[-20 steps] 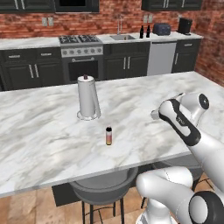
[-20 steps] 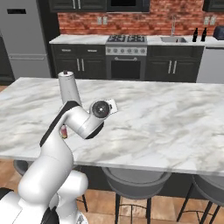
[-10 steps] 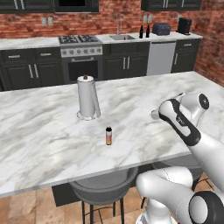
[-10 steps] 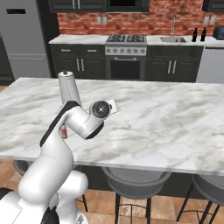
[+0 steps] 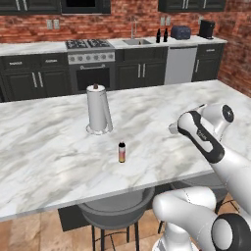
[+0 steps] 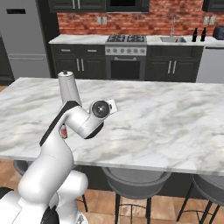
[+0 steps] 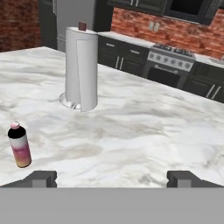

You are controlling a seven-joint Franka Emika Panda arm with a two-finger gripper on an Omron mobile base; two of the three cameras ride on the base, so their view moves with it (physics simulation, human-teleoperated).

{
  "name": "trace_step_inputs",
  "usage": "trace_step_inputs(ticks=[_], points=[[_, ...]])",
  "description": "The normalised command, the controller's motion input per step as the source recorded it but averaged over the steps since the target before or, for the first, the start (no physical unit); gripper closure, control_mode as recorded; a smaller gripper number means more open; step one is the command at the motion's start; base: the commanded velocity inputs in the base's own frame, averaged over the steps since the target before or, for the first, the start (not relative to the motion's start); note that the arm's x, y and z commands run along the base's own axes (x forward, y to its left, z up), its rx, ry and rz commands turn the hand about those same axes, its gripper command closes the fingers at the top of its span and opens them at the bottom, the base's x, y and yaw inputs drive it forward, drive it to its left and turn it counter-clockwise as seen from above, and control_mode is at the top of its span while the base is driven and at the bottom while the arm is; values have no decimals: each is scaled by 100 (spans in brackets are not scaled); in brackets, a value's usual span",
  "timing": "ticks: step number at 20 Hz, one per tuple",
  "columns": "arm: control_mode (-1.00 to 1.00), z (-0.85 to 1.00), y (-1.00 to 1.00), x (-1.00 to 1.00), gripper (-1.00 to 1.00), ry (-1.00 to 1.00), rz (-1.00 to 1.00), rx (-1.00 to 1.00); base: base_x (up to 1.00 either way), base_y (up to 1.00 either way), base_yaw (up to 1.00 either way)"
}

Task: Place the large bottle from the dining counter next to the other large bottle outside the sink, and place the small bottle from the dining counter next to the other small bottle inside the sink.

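Observation:
A small bottle (image 5: pixel 121 152) with a pink cap and a pink-to-yellow body stands upright on the marble dining counter (image 5: pixel 44 147). In the hand view this small bottle (image 7: pixel 19 145) is at the lower left, ahead of the left fingertip (image 7: pixel 41 177). My gripper (image 7: pixel 111 178) is open and holds nothing. It hovers above the counter's near right part (image 5: pixel 172 128), well right of the small bottle. In the right base view my arm hides most of the small bottle (image 6: pixel 64 131). Two dark bottles (image 5: pixel 162 35) stand on the back counter beside the sink (image 5: pixel 136 42). The dining counter's large bottle is out of view.
A paper towel roll on a holder (image 5: pixel 98 109) stands on the counter behind the small bottle. Grey stools (image 5: pixel 115 213) sit under the counter's near edge. A stove (image 5: pixel 88 45), a toaster (image 5: pixel 181 32) and a fridge (image 6: pixel 26 39) line the back wall.

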Motion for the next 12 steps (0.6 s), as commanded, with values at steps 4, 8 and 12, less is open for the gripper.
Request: trace_step_inputs(ticks=[4, 8, 12], points=[[-100, 0, 5, 9, -100, 5, 0, 0, 0, 0, 0], [-100, 0, 17, 5, -100, 11, -2, -1, 0, 0, 0], [-100, 0, 22, 0, -100, 10, -4, -4, 0, 0, 0]])
